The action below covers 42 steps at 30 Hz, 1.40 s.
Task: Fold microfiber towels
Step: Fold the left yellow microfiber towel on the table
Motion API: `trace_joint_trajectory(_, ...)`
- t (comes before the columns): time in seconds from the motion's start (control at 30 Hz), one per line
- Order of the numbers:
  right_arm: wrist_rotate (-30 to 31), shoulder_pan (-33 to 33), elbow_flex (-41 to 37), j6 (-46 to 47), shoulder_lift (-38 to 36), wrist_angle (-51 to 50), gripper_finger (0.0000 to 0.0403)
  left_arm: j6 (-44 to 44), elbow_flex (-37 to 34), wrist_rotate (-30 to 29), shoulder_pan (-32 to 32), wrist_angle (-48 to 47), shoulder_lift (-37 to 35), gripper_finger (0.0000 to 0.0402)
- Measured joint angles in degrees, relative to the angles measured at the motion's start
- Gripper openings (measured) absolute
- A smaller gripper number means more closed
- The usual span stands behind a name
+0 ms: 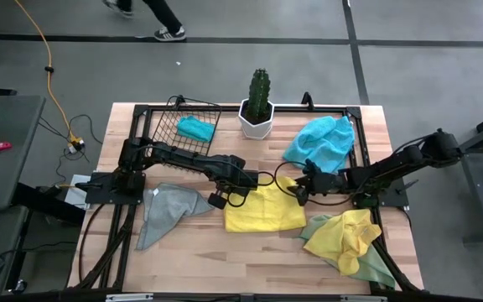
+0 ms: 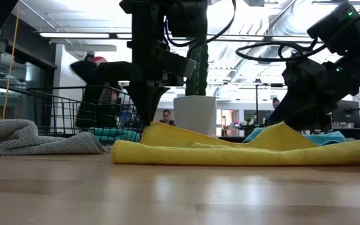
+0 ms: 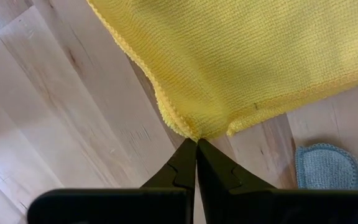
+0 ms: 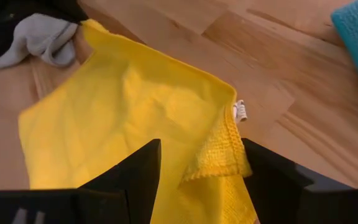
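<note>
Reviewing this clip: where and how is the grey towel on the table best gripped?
The grey towel lies crumpled at the table's left, apart from the yellow towel that the left tool pinches. Likely best: pinch its pointed lower-left corner, which trails flat and single-layered, coming straight down from above; the bunched middle would gather several layers.
</note>
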Motion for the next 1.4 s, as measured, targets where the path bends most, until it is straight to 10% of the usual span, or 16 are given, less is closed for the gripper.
trace_joint_trajectory(1.03, 8.4, 0.0, 0.0, 9.0, -0.1, -2.0, 0.0205, 0.0, 0.0, -0.8, 0.0, 0.2, 0.0, 0.0000)
trace_joint_trajectory(1.4, 10.9, 0.0, 0.0, 8.9, -0.1, -5.0, 0.0093, -0.4, 0.0, -0.8, 0.0, 0.2, 0.0, 0.0000)
